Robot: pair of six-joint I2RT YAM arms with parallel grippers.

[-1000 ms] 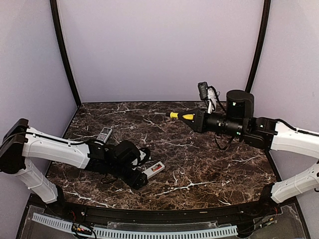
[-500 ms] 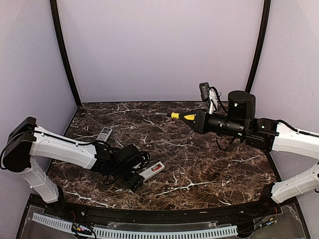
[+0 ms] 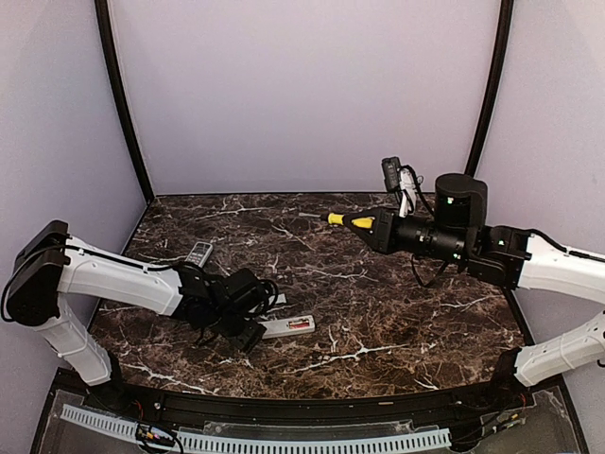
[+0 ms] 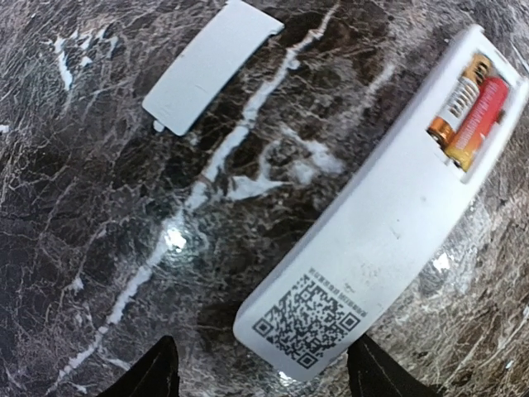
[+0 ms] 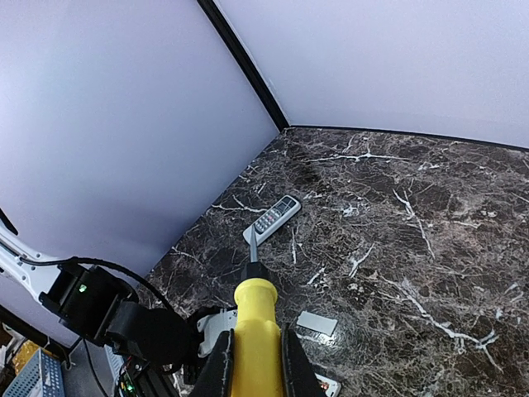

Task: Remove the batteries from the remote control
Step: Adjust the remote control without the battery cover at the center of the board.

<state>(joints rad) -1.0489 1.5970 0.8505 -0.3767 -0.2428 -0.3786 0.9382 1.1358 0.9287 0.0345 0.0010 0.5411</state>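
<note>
Batteries (image 4: 469, 112), two slim cylindrical cells, one reddish and one orange and pale, are sitting side by side in the open compartment of the white plastic remote control (image 4: 388, 223). It is lying face down on the dark marble tabletop (image 3: 397, 303), near the front edge and left of the middle. We are hovering our left gripper (image 4: 264, 382) over the remote's coded end, jaws standing apart and clasping nothing. The flat grey-white cover plate (image 4: 211, 66) is lying just beside the remote. We are clamping our right gripper (image 3: 373, 227) on the yellow-handled stick tool (image 3: 350, 221), raised above the tabletop's back right. A grey buttoned remote (image 3: 198, 253) is resting near the left edge.
</note>
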